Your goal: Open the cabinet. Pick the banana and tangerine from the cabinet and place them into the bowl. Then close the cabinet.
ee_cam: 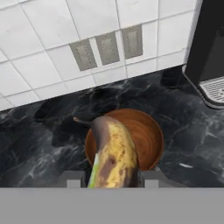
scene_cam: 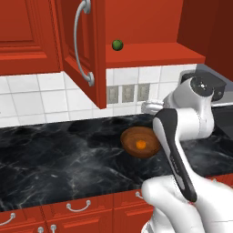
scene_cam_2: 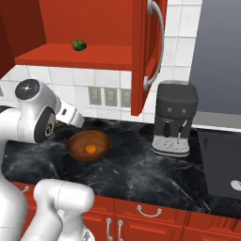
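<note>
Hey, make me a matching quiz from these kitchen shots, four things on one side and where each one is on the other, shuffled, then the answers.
Things:
1. banana
2. tangerine
3. green ball
4. coffee machine

Places:
A. on the shelf of the open cabinet
B. standing on the black counter, right of the bowl
C. held in the gripper, above the bowl
D. lying inside the bowl

Pairs: 1-C, 2-D, 3-A, 4-B
</note>
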